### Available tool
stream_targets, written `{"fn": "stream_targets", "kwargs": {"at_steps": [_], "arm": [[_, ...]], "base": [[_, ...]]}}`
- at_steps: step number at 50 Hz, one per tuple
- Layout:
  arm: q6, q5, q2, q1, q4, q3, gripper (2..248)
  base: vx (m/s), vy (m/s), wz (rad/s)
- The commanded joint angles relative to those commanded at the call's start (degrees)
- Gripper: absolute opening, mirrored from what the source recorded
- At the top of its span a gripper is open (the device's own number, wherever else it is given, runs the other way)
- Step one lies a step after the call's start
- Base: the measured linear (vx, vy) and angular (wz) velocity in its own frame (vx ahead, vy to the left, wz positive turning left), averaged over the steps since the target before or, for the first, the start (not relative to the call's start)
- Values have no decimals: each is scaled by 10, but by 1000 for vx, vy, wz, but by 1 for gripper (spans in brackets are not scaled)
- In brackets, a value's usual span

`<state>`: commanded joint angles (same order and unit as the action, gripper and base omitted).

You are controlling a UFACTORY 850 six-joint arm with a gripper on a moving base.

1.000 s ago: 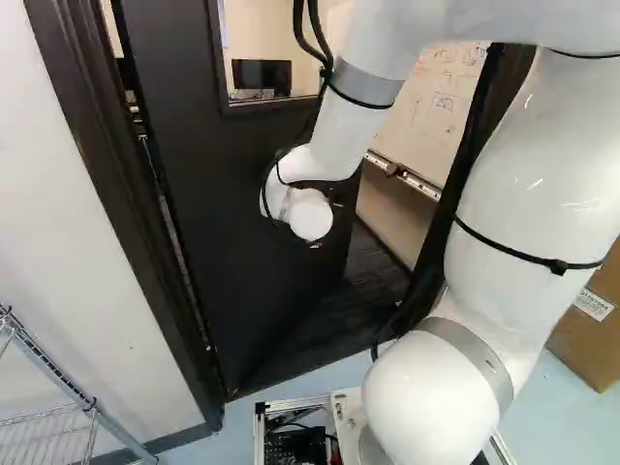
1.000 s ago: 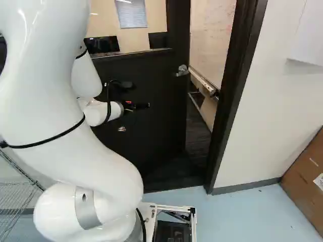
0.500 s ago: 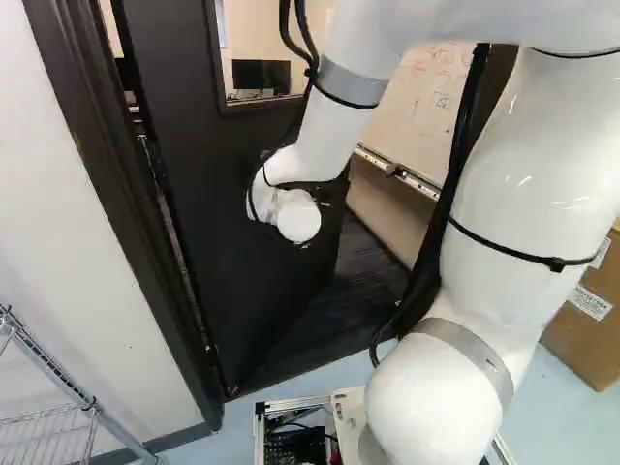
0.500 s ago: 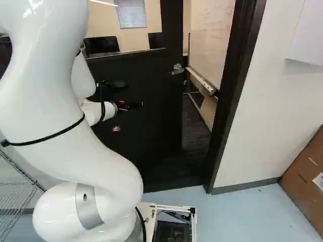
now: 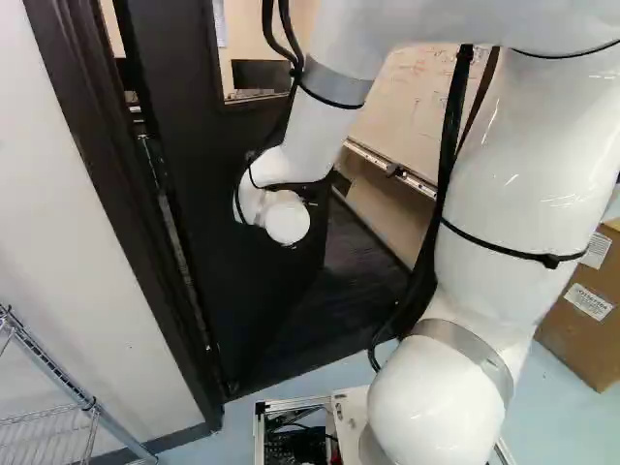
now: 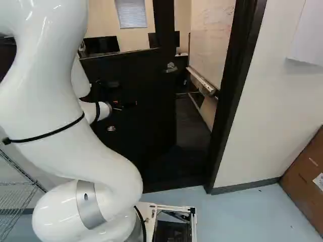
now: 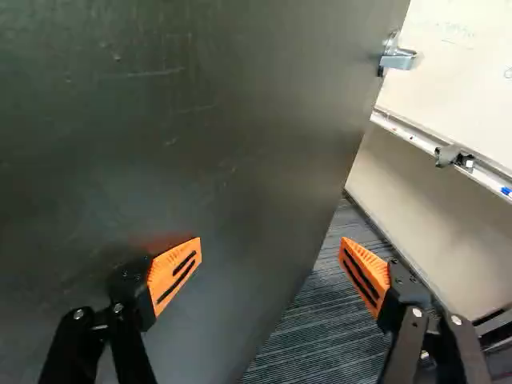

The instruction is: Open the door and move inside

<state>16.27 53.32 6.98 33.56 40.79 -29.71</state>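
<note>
my hand (image 7: pixel 271 246) is spread open at the face of the door (image 7: pixel 200 120), which stands ajar in its frame (image 6: pixel 236 85), and i judge it heavy and stiff but free-swinging, best pushed near the handle (image 7: pixel 398 59) rather than gripped.

Orange-padded fingers (image 7: pixel 174 274) well apart by the dark door (image 7: pixel 208 120), silver handle (image 7: pixel 398 59) near its edge, whiteboard (image 7: pixel 468 76) and carpet (image 7: pixel 316 328) beyond

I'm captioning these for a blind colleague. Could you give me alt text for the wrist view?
A dark door stands partly open before the open, orange-padded pincer, with a metal handle near its far edge. Past that edge are a whiteboard and striped flooring.
</note>
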Motion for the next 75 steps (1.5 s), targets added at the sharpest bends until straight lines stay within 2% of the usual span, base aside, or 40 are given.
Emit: {"fn": "stream_targets", "kwargs": {"at_steps": [18, 40, 75], "arm": [[0, 0, 12, 22, -5, -14, 247], [0, 0, 28, 46, -28, -32, 247], [0, 10, 37, 57, -88, -41, 247]], "base": [[0, 0, 0], [0, 0, 0], [0, 0, 0]]}}
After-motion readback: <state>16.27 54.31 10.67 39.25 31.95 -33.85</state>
